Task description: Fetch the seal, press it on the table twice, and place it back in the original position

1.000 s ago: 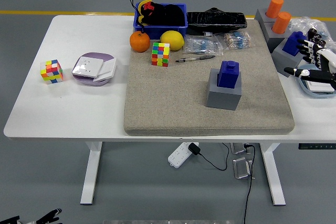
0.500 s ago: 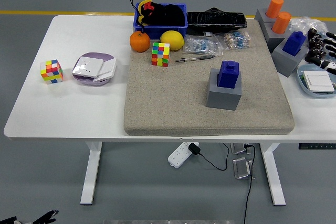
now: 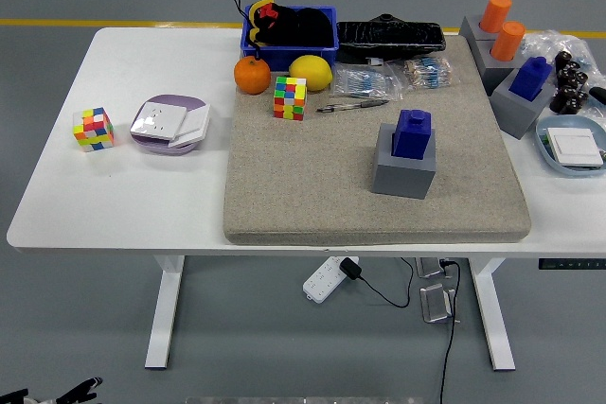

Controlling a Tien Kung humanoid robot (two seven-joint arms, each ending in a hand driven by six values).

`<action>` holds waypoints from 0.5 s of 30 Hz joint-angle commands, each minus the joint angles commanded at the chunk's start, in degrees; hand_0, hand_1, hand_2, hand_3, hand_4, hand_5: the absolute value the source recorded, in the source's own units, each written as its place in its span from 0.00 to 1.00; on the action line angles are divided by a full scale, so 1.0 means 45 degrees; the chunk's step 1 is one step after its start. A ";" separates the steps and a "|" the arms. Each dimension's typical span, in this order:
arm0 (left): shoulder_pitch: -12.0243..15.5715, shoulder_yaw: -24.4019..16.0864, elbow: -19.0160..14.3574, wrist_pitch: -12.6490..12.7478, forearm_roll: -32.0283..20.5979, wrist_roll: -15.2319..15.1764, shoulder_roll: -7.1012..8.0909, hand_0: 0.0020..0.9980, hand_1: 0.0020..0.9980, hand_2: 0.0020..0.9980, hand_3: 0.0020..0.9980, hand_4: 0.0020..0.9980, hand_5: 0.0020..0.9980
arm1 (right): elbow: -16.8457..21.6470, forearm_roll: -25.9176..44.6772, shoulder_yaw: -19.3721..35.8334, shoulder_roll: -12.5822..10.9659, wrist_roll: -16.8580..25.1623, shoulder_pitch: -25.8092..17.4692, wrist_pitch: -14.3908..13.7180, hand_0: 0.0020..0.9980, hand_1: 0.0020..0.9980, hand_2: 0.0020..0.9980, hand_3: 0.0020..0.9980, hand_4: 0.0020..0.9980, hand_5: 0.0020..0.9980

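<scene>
Blue seal [image 3: 412, 132] seated upright in its grey holder block [image 3: 404, 166], right of centre on the tan felt mat [image 3: 312, 191], untouched and well apart from any hand. Right hand [image 3: 572, 83] barely in frame at the right edge, only a dark fingertip showing, to the right of a second blue seal [image 3: 530, 78] in a grey block [image 3: 519, 105]; cannot tell whether open or closed, nothing visibly held. Left hand only a few fingertips [image 3: 80, 388] at the bottom-left corner, below the table, state impossible to tell. Behind the second blue seal, 2 orange seals [image 3: 495, 11] [image 3: 507, 40] in grey blocks at the far right corner. Near the right edge, a pale blue dish [image 3: 549, 130] with a white card inside. Along the mat's far side: an orange [image 3: 252, 75], a lemon [image 3: 311, 73], a colour cube [image 3: 290, 98], a pen [image 3: 352, 105], and 2 clear packets [image 3: 367, 80] [image 3: 428, 71]. Behind these, a blue bin [image 3: 290, 44] with dark contents and a black tray [image 3: 390, 37]. On the bare white table [image 3: 123, 196] at left, another colour cube [image 3: 93, 129] beside a lilac dish [image 3: 169, 126] holding a white piece.
</scene>
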 joint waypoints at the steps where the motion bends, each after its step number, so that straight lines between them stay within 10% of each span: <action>1: 0.0015 0.0001 0.0004 0.0003 0.0013 0.0015 0.0004 0.82 0.79 0.77 0.81 0.70 0.43 | 0.0008 -0.0008 0.0021 -0.0002 -0.0021 -0.0048 -0.0005 0.92 0.91 0.89 0.91 1.00 0.39; 15: 0.0042 0.0001 0.0014 -0.0020 -0.0052 -0.0023 -0.0016 0.82 0.79 0.77 0.80 0.70 0.43 | 0.0033 -0.0090 0.0421 0.0117 -0.0117 -0.0282 0.0024 0.91 0.90 0.88 0.88 1.00 0.36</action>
